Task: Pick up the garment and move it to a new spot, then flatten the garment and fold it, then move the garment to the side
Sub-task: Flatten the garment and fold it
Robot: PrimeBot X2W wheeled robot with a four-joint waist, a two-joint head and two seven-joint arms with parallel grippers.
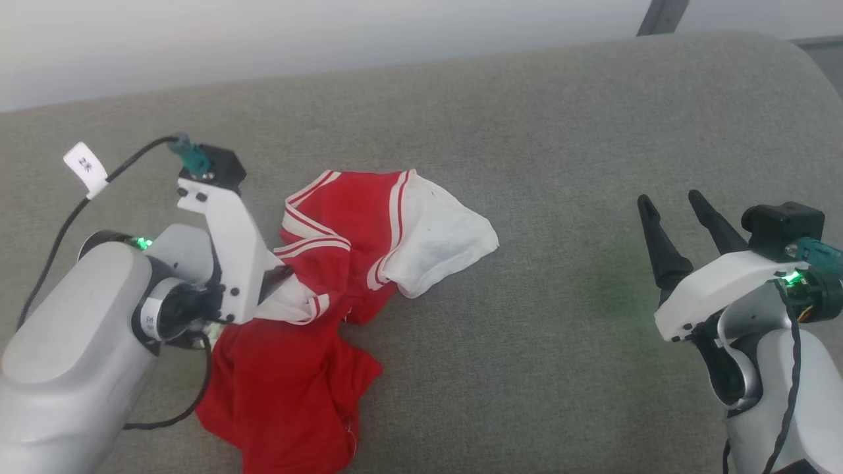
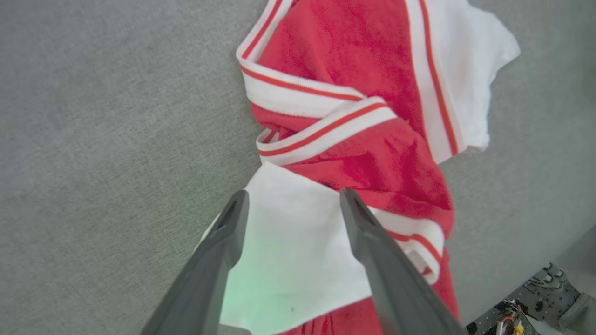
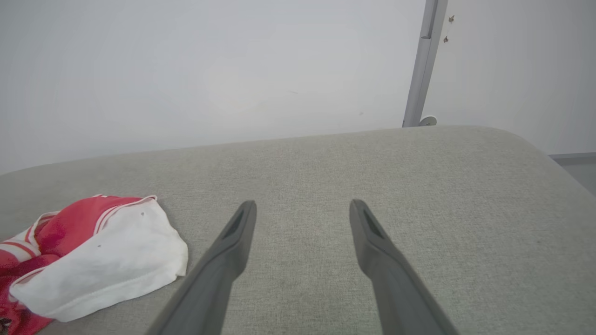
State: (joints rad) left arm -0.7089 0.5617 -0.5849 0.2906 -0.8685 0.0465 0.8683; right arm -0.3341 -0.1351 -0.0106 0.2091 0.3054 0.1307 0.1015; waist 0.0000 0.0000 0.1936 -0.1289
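Note:
The garment [image 1: 342, 224] lies crumpled on the grey cushion [image 1: 560, 131], left of centre: red cloth, white sleeves, red-and-white striped trim. One white sleeve spreads out to its right, and the red body bunches toward the near edge. My left gripper [image 2: 293, 197] stands open just above the garment [image 2: 354, 60], its fingers straddling a white sleeve without pinching it. In the head view the left wrist's white mount [image 1: 227, 250] covers those fingers at the garment's left edge. My right gripper [image 1: 670, 199] is open and holds nothing, well to the right of the garment [image 3: 102, 251] over bare cushion.
The cushion's far edge meets a pale wall [image 3: 209, 70], with a grey post [image 3: 423, 65] at the back right. The cushion rounds off at the right corner [image 1: 803, 59]. A black cable with a white tag [image 1: 85, 168] loops off my left arm.

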